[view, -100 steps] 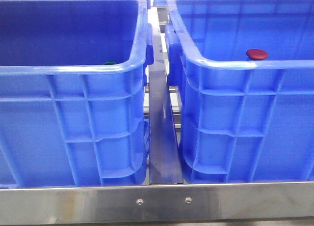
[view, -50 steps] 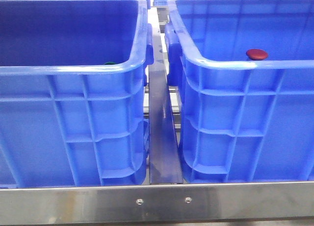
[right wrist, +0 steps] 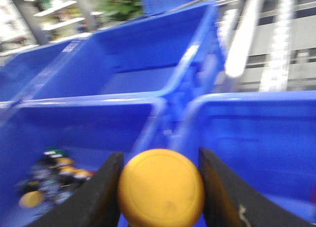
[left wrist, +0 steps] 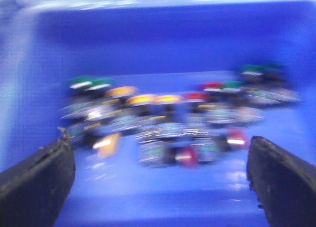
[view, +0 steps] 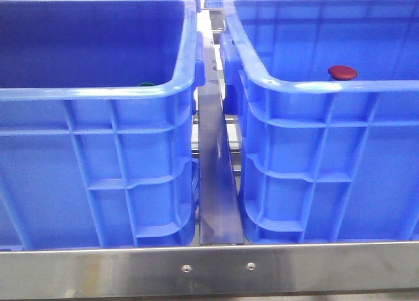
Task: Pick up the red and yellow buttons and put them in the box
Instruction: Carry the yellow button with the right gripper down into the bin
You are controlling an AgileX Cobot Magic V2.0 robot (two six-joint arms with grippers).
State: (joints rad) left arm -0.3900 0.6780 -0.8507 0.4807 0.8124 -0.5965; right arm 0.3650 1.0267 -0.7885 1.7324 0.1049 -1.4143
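Yellow button, dome facing wrist camera

Two crates side by side

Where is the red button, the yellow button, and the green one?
red button [view: 342, 72]: front view, middle of its domed top.
yellow button [right wrist: 161, 188]: right wrist view, centre of its cap.
green button [view: 146, 84]: front view, visible top edge.
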